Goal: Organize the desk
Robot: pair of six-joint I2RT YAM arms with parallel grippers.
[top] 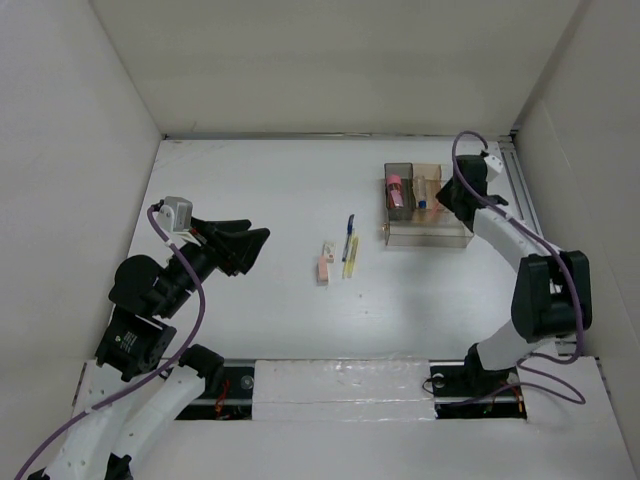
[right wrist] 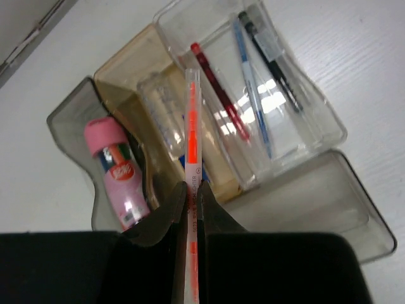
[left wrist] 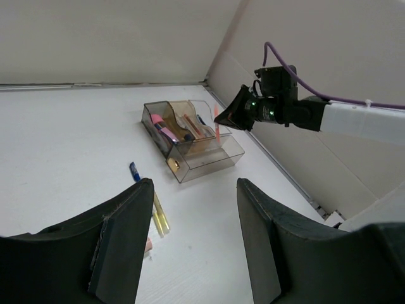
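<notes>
An orange pen (right wrist: 192,114) is being pinched near its middle between the narrowed fingers of the right claw (right wrist: 190,196). It is being hung nearly upright over the clear tray (top: 430,240), which is sitting at the far right of the desk (top: 260,180). The pen's long axis is being pointed down and away from the claw. This is putting the lower tip above the amber middle compartment (right wrist: 142,63), close to the wall shared with the clear compartment where three pens (right wrist: 253,95) are lying. The coming release is judged to be turning on that alignment, and a slight lean toward the amber side is probably being called for, so that the pen is not being dropped across the wall. The left claw (top: 258,250) is being held wide and empty, well apart from the tray, with loose pens (top: 351,256) lying between the two.
</notes>
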